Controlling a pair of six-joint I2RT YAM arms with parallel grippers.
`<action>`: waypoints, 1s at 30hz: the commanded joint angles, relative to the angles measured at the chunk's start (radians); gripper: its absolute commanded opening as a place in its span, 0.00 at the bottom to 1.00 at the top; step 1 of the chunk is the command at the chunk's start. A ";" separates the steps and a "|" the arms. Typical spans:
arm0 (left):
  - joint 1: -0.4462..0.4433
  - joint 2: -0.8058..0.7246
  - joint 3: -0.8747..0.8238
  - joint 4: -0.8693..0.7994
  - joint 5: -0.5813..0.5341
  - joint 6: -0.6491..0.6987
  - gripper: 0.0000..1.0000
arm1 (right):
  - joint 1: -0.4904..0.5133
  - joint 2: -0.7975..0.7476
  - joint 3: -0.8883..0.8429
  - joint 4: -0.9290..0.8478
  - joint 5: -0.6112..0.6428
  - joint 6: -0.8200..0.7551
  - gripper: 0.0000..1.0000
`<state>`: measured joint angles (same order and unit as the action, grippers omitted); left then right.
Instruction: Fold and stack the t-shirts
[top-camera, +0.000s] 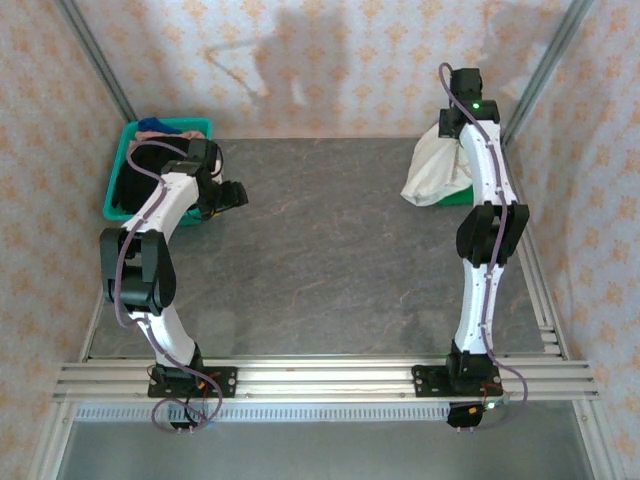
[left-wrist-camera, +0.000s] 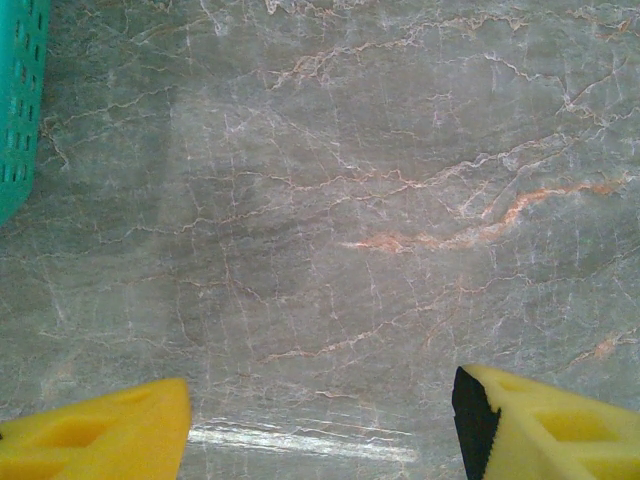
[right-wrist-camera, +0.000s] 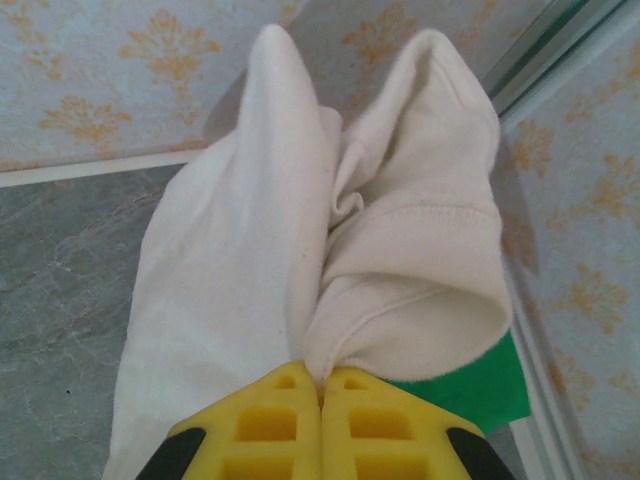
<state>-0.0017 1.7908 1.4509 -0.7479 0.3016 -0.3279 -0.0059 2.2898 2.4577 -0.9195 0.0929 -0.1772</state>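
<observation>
The cream t-shirt (top-camera: 432, 168) hangs bunched at the far right corner, pinched by my right gripper (top-camera: 452, 128). In the right wrist view the yellow jaws are shut on a fold of the cream t-shirt (right-wrist-camera: 300, 240) near a sleeve hem, at my right gripper (right-wrist-camera: 321, 378). The green t-shirt (right-wrist-camera: 470, 385) lies under it on the table, a corner showing; the green t-shirt (top-camera: 458, 197) peeks out beside the arm. My left gripper (top-camera: 232, 194) hovers near the basket. In the left wrist view my left gripper (left-wrist-camera: 322, 425) is open over bare table, nothing between its fingers (left-wrist-camera: 110, 435).
A teal plastic basket (top-camera: 120, 170) holding dark and coloured cloth stands at the far left; its wall (left-wrist-camera: 15, 100) is close to the left gripper. The grey marbled table (top-camera: 320, 260) is bounded by patterned walls and a metal rail (top-camera: 320, 378) at the near edge.
</observation>
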 joint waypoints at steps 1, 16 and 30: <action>0.002 0.011 0.006 -0.031 -0.027 0.025 0.71 | -0.054 0.028 0.032 0.012 -0.103 -0.002 0.00; 0.002 0.025 0.016 -0.049 -0.044 0.032 0.71 | -0.224 0.256 0.124 0.100 -0.145 -0.010 0.02; 0.002 -0.003 -0.015 -0.030 0.003 0.002 0.72 | -0.224 0.146 0.056 -0.014 -0.129 0.152 0.61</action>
<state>-0.0017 1.8057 1.4509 -0.7658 0.2890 -0.3153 -0.2367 2.5801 2.5614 -0.8928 -0.0147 -0.0921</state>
